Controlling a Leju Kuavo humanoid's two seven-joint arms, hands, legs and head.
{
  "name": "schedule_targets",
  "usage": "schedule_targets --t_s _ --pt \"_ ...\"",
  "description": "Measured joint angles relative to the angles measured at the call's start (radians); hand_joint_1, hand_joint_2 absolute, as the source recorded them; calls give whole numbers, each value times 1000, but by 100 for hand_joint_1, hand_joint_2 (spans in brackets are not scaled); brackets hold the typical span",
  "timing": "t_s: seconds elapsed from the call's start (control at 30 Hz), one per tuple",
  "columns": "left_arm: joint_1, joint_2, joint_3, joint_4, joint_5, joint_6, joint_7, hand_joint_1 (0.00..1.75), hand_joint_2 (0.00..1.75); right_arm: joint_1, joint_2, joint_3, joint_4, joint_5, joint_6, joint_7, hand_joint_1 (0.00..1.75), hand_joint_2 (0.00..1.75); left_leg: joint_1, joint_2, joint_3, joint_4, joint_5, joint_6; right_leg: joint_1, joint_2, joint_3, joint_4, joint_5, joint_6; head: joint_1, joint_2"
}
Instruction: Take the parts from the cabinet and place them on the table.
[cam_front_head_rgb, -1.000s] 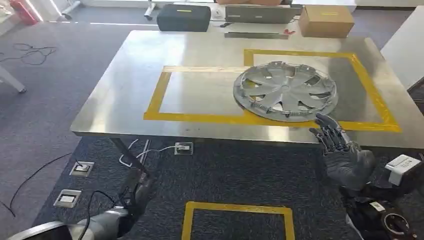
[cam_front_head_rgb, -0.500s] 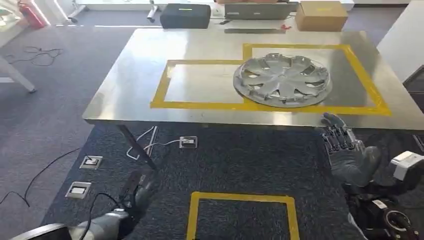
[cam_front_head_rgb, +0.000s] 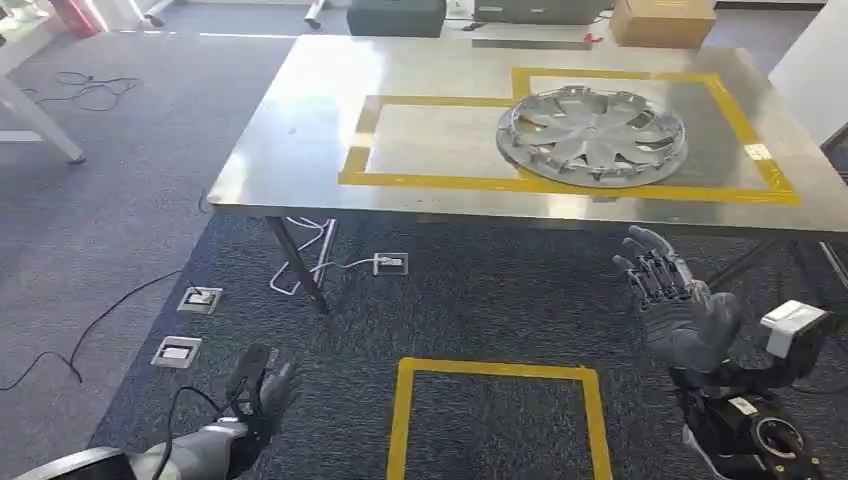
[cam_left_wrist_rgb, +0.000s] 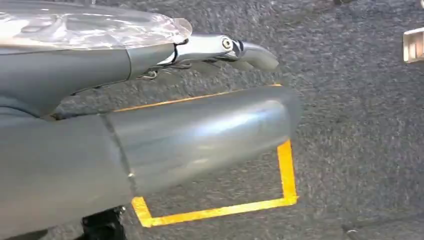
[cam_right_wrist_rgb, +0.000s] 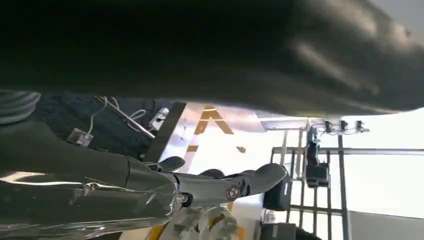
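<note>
The silver wheel cover (cam_front_head_rgb: 597, 135) lies flat on the steel table (cam_front_head_rgb: 300, 130), sitting across the yellow tape outline (cam_front_head_rgb: 440, 180) with its near rim over the front strip of tape. Nothing touches it.

Out from the wheel cover, toward the robot and off the table's near edge, the right hand (cam_front_head_rgb: 672, 300) hangs in the air over the carpet, held upright, fingers spread and holding nothing. It is well short of the wheel cover, with the table's front edge between them.

Far to the other side of the wheel cover and low by the floor, the left hand (cam_front_head_rgb: 262, 392) hangs beside the robot's body, dark fingers loosely apart, nothing in it.

Beyond the wheel cover, at the table's far edge, there's a dark case (cam_front_head_rgb: 396, 17) and a cardboard box (cam_front_head_rgb: 664, 22). Below the table's near edge, a white cable (cam_front_head_rgb: 310, 255) trails across the carpet to floor sockets (cam_front_head_rgb: 201, 300), and nearer the robot a yellow tape square (cam_front_head_rgb: 497, 415) marks the floor.

The left wrist view gives that hand's thumb (cam_left_wrist_rgb: 235, 50) over the same yellow square (cam_left_wrist_rgb: 286, 170) on the carpet. The right wrist view looks past the right hand's fingers (cam_right_wrist_rgb: 250, 182) and picks up a metal rack (cam_right_wrist_rgb: 320, 165) in bright light, which the head view doesn't offer.
</note>
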Motion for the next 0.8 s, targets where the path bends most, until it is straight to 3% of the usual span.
schedule_targets --t_s 0.07,0.1,0.13,0.17,0.2,0.23,0.27,0.3,0.33,0.4,0.43,0.47,0.5,0.53,0.57,0.6,0.63,0.67,0.7,0.73,0.77,0.8 --pt "1 1 1 0 1 0 0 0 0 0 0 0 2 0 0 -3 0 0 -6 0 -24 1 20 3 2 1 -37 169 -95 2 4 0" --pt "3 0 1 0 2 0 0 0 0 1 0 0 3 0 0 -3 0 0 -9 0 -38 1 31 4 2 2 -40 222 -101 1 4 0" --pt "5 0 1 0 2 0 0 0 0 3 0 0 6 0 0 -3 0 0 -11 0 -52 2 41 3 3 2 -22 226 -77 -2 4 0" --pt "6 0 2 0 2 0 0 0 0 4 0 0 7 0 0 -3 0 0 -12 0 -65 3 50 1 5 2 13 192 -40 -6 4 0" --pt "7 0 2 0 2 0 0 0 0 3 0 0 7 0 1 -3 0 0 -13 0 -78 5 60 -1 7 2 67 122 0 -11 4 0" --pt "7 0 5 0 3 0 0 0 0 3 0 0 7 1 1 -4 0 0 -13 -1 -87 6 69 -4 11 2 135 27 20 -18 4 0" --pt "7 0 8 0 3 0 -2 0 0 -1 0 0 7 4 1 -5 0 0 -12 -1 -92 6 77 -8 14 4 198 -69 -5 -29 4 0" --pt "7 0 11 0 4 0 -3 0 0 -4 0 -1 7 6 2 -7 0 0 -16 0 -97 7 85 -15 20 4 235 -142 -19 -30 2 0" --pt "7 0 14 0 4 0 -6 0 0 -4 0 -1 7 8 2 -7 0 0 -14 1 -96 -1 100 -21 22 4 227 -136 -12 -28 -1 0" --pt "8 4 16 0 7 0 -7 0 0 -6 0 0 7 11 2 -6 0 0 -11 0 -97 -9 120 -32 26 5 217 -140 4 -34 3 0" --pt "10 5 16 0 8 0 -7 0 0 -6 0 0 8 11 2 -4 0 0 -15 -1 -104 -8 114 -38 12 -2 200 -150 20 -41 4 0" --pt "11 6 18 0 8 -2 -7 0 0 -9 2 2 8 12 2 -3 0 0 -11 -3 -122 21 66 -42 13 -6 196 -150 34 -45 5 0" --pt "11 9 20 0 8 -2 -7 0 0 -9 3 1 8 12 1 -3 0 0 -10 -3 -147 86 -7 -45 13 -6 179 -149 46 -55 -2 0" --pt "12 11 23 0 10 -2 -7 0 0 -7 3 1 8 12 -1 -2 0 0 -7 -3 -171 166 -71 -50 14 -5 161 -147 58 -56 -6 0" --pt "12 13 23 0 10 0 -7 0 0 -7 3 2 8 12 -1 -2 0 0 -6 -3 -193 252 -118 -55 15 -5 142 -145 71 -57 -6 0" --pt "13 15 23 0 11 1 -7 0 0 -7 4 2 8 12 -1 -2 0 0 -5 -3 -204 316 -129 -58 15 -5 124 -143 84 -57 -8 0" --pt "14 14 24 0 13 3 -7 0 0 -7 5 2 10 14 -1 -2 0 0 -4 -3 -199 348 -100 -60 16 -5 103 -139 96 -55 -11 0" --pt "15 14 24 0 14 7 -7 0 0 -7 6 2 13 15 -2 -2 0 0 -3 -3 -175 338 -53 -61 16 -6 84 -135 108 -53 -12 0" --pt "16 14 24 0 14 7 -7 0 0 -7 6 2 15 17 -2 -2 0 0 -1 -3 -136 295 -12 -61 16 -6 65 -131 118 -50 -13 0" --pt "16 14 26 0 15 8 -7 0 0 -8 8 2 17 18 -2 -3 0 0 1 -3 -80 224 5 -60 16 -6 50 -126 128 -46 -13 0" --pt "15 14 29 0 16 8 -8 0 0 -9 11 2 18 20 -2 -4 0 0 3 -3 -3 128 -19 -59 17 -5 43 -119 135 -41 -16 0" --pt "12 15 32 0 16 8 -9 0 0 -11 12 0 18 22 -1 -7 0 0 -5 -4 64 14 -61 -58 21 -7 31 -114 140 -34 -21 0"
